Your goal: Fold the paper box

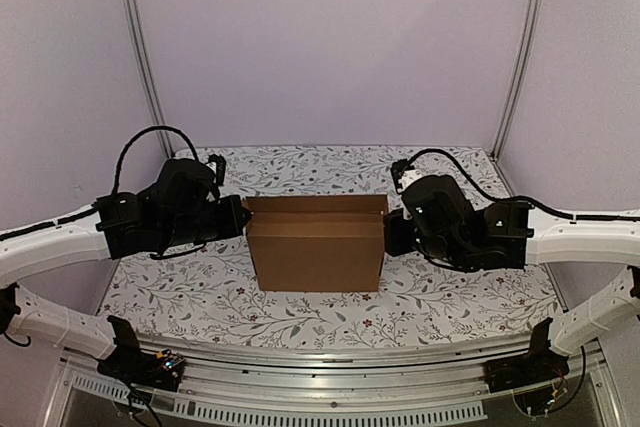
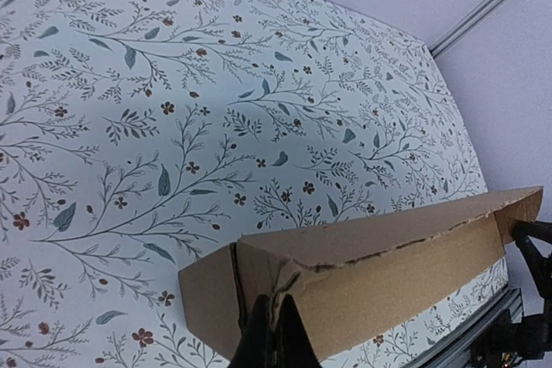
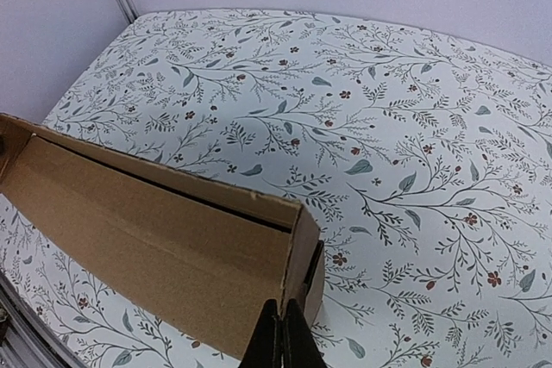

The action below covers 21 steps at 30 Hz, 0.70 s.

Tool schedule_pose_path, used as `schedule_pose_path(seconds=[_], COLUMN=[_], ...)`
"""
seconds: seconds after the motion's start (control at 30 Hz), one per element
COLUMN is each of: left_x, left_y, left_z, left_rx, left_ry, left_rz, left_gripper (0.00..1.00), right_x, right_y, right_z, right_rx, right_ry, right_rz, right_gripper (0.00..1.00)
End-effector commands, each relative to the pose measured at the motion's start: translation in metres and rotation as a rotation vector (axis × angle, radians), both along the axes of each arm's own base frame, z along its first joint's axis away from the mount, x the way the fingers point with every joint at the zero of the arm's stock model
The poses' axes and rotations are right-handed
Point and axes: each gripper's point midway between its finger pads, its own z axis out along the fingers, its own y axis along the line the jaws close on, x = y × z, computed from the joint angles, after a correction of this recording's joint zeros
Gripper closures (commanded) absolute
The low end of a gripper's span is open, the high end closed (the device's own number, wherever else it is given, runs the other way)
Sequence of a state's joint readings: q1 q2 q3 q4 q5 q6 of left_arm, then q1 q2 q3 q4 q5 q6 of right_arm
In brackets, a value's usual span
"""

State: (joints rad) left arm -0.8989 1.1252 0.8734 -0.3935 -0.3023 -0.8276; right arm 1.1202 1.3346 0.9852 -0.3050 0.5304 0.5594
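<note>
The paper box [image 1: 316,243], plain brown corrugated cardboard, stands upright in the middle of the table, its open top facing up. My left gripper [image 1: 243,217] is at its left end. In the left wrist view the fingers [image 2: 274,333] are pinched shut on the box's left wall edge [image 2: 285,295]. My right gripper [image 1: 390,230] is at its right end. In the right wrist view the fingers [image 3: 282,338] are shut on the box's right wall edge [image 3: 297,256]. Both hold the box [image 3: 155,247] between them.
The table [image 1: 320,172] is covered with a white floral-patterned cloth. Pale walls and two metal frame posts [image 1: 140,47] stand behind and at the sides. A metal rail [image 1: 320,387] runs along the near edge.
</note>
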Motion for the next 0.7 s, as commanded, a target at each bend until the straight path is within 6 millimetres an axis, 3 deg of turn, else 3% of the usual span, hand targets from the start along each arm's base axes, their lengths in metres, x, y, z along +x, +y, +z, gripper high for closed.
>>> schedule_pose_path(seconds=[0.0, 0.33, 0.67], left_x=[-0.019, -0.026, -0.031], left_y=[0.0, 0.0, 0.007], left_z=[-0.035, -0.049, -0.055], left_rx=[0.087, 0.116, 0.126], left_ry=[0.103, 0.132, 0.14], left_rz=[-0.05, -0.066, -0.053], left_gripper=[1.0, 1.0, 1.0], right_x=[-0.019, -0.025, -0.027], right_y=[0.005, 0.005, -0.014], right_z=[-0.04, -0.059, -0.061], right_rx=[-0.036, -0.062, -0.127], right_ry=[0.1, 0.133, 0.126], right_rz=[0.054, 0.055, 0.032], right_gripper=[1.0, 1.0, 1.0])
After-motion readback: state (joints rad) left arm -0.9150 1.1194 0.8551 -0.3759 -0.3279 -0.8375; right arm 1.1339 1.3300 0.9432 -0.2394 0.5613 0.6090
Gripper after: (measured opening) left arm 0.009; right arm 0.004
